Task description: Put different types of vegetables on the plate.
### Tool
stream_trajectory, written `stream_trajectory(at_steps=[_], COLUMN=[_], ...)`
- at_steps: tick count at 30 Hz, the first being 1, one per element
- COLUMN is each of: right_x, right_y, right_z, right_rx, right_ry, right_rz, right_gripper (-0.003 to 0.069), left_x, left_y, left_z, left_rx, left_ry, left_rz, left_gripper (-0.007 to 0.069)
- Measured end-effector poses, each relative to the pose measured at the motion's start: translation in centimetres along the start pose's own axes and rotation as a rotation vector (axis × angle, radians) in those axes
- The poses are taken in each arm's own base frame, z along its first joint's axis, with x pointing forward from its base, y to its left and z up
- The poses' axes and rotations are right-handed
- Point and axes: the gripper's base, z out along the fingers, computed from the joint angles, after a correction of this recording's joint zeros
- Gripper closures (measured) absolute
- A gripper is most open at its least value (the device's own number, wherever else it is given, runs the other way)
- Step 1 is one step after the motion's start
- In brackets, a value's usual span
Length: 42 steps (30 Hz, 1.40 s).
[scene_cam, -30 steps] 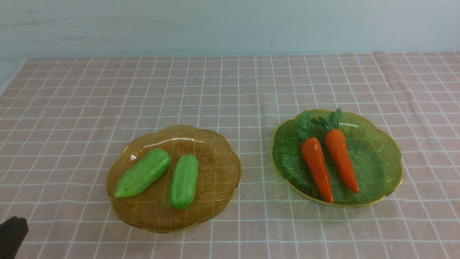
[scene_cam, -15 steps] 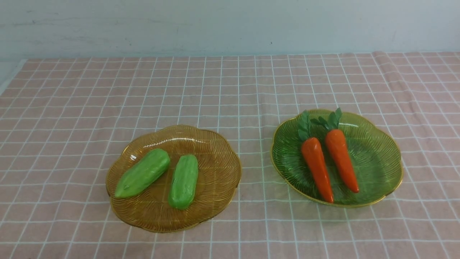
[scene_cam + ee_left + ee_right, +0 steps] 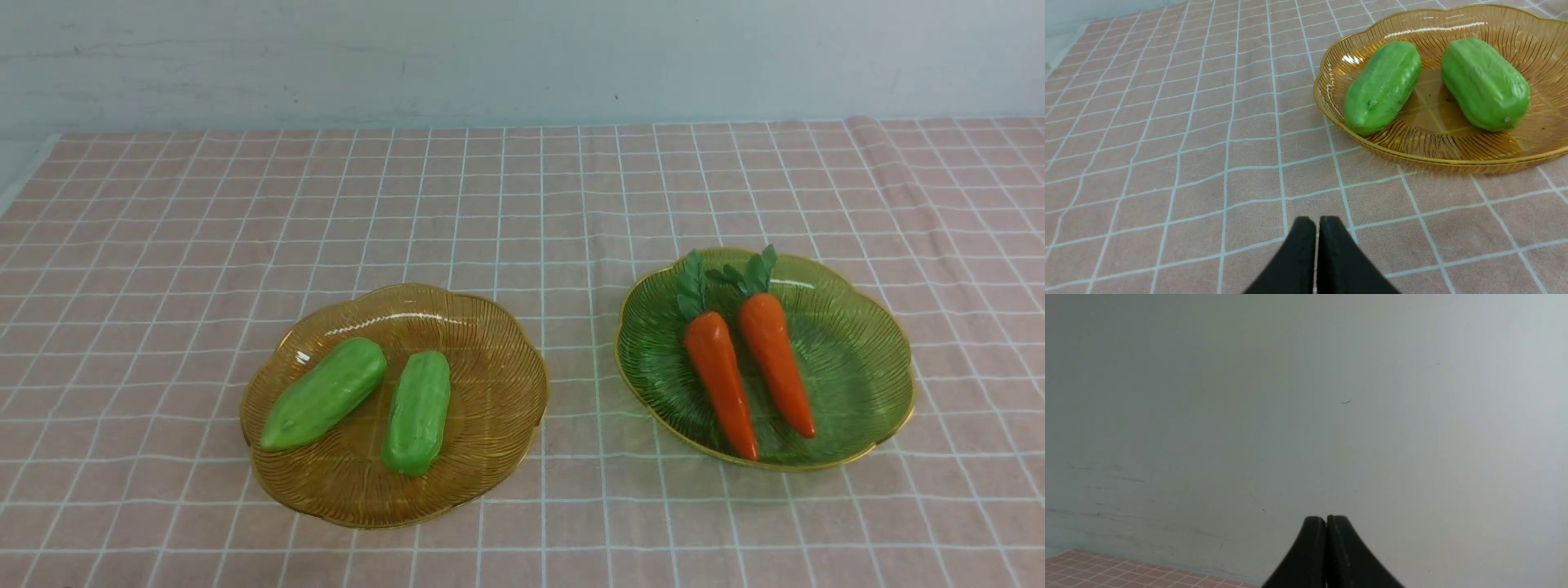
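Observation:
Two light-green cucumber-like vegetables [image 3: 325, 393] [image 3: 418, 412] lie side by side on an amber ribbed plate [image 3: 490, 327] at centre left. Two orange carrots [image 3: 721, 380] [image 3: 775, 350] with leafy tops lie on a green ribbed plate [image 3: 857, 343] at the right. Neither arm shows in the front view. In the left wrist view my left gripper [image 3: 1317, 222] is shut and empty, low over the cloth, short of the amber plate [image 3: 1331, 102] and its cucumbers [image 3: 1383, 87] [image 3: 1485, 83]. My right gripper [image 3: 1326, 520] is shut and empty, facing the pale wall.
A pink checked cloth [image 3: 522, 188] covers the table up to a pale wall [image 3: 522, 57] at the back. The cloth's left edge shows at the far left [image 3: 16, 192].
A dark part of the left arm at the front view's lower left corner one second ago has gone out of that view. The vegetables and plates have not moved.

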Motion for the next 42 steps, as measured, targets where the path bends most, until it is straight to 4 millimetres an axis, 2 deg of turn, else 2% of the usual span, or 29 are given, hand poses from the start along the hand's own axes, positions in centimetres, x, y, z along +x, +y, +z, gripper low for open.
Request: stream_trajectory(at_steps=[19, 33, 35, 39, 40, 42], right_x=[0.1, 1.2, 2.7, 7.2, 7.4, 10.5], right_y=[0.1, 0.5, 0.6, 0.3, 0.3, -0.1], right_z=[0.0, 0.1, 0.3, 0.4, 0.4, 0.1], right_rx=[-0.007, -0.052, -0.046, 0.065, 0.072, 0.163], right_ry=[0.008, 0.075, 0.119, 0.256, 0.264, 0.36], right_rz=[0.037, 0.045, 0.031, -0.023, -0.025, -0.032], right_gripper=[0.0674, 0.0674, 0.0674, 0.0674, 0.0674, 0.0674], left_x=[0.0, 0.0, 0.0, 0.0, 0.0, 0.0], left_y=[0.0, 0.0, 0.0, 0.0, 0.0, 0.0], left_z=[0.0, 0.0, 0.0, 0.0, 0.0, 0.0], left_rx=[0.0, 0.0, 0.0, 0.0, 0.0, 0.0], left_ry=[0.0, 0.0, 0.0, 0.0, 0.0, 0.0], left_rz=[0.0, 0.0, 0.0, 0.0, 0.0, 0.0], left_gripper=[0.0628, 0.0628, 0.0628, 0.0628, 0.0628, 0.0628])
